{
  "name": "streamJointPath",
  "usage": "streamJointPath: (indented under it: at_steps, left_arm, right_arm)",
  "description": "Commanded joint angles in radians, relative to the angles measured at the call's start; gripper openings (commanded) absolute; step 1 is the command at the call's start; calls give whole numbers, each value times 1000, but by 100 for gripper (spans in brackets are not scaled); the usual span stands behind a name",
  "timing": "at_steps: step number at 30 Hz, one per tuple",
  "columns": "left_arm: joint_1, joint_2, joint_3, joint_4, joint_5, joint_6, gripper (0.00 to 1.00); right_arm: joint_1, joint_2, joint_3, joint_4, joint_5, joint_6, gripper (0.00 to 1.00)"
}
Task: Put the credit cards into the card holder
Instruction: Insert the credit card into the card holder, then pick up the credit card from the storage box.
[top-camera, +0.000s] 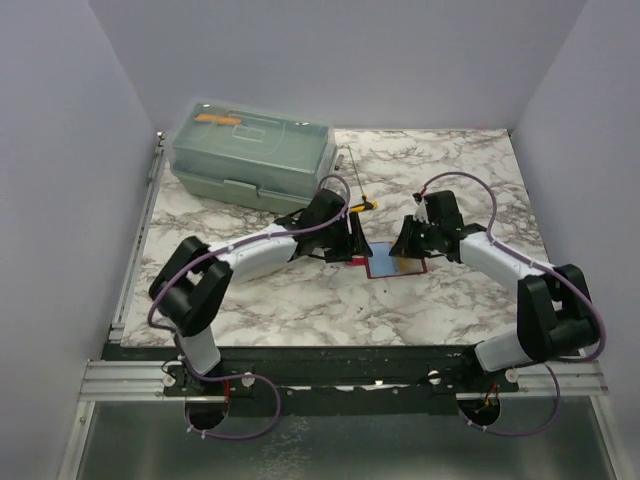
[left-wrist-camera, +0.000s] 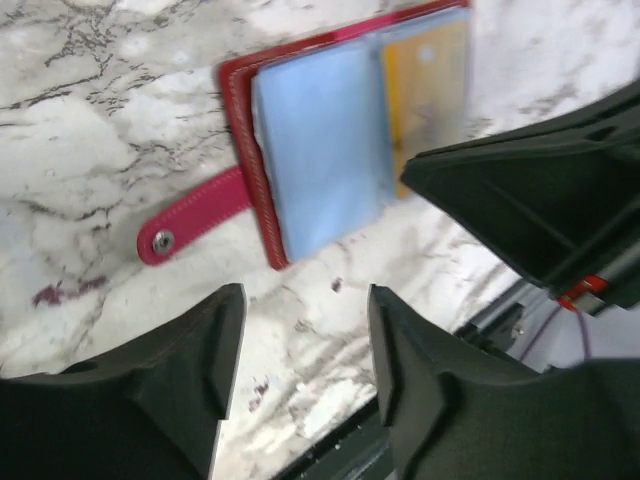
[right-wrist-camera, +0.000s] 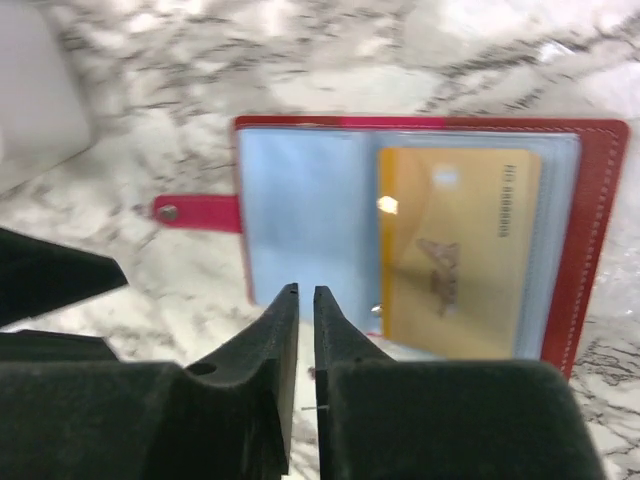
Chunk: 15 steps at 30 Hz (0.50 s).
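Card holder (right-wrist-camera: 602, 240) open flat on marble table (top-camera: 460, 180), one. Gold credit card (right-wrist-camera: 458, 250) sleeved inside, one. Left gripper (left-wrist-camera: 305, 330) jaws apart; right gripper (right-wrist-camera: 305, 297) jaws nearly together.

The left arm (top-camera: 250, 258) is stretched from its base (top-camera: 203, 362) at 7 o'clock toward the centre, with the elbow (top-camera: 190, 290) raised at 8 o'clock. The left gripper (top-camera: 356, 240) is pointed toward 3 o'clock. Its fingers (left-wrist-camera: 215, 340) are set apart, and nothing is seen between them.

The right arm (top-camera: 500, 262) is folded from 5 o'clock, bent at 4 o'clock, and aimed at the centre. The right gripper (top-camera: 404, 240) is pointed toward 9 o'clock, its tips set almost together with only a thin slit between. The two grippers are faced toward each other, near but apart.
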Motion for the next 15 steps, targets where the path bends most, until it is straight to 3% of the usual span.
streamJointPath:
  at_steps: [1,7,15]
  left_arm:
    - [70,-227,-77,-41,-65,13,66]
    - [244,-365,-179,-62,-176,8,77]
    - [318,-254,-152,-40,-134,-8,78]
  right_arm:
    - [3,-125,17,0,-115,15,19]
    - [2,-140,31,-48,-50,-9,23]
    - [3,-162,0,-46,-59,5,22]
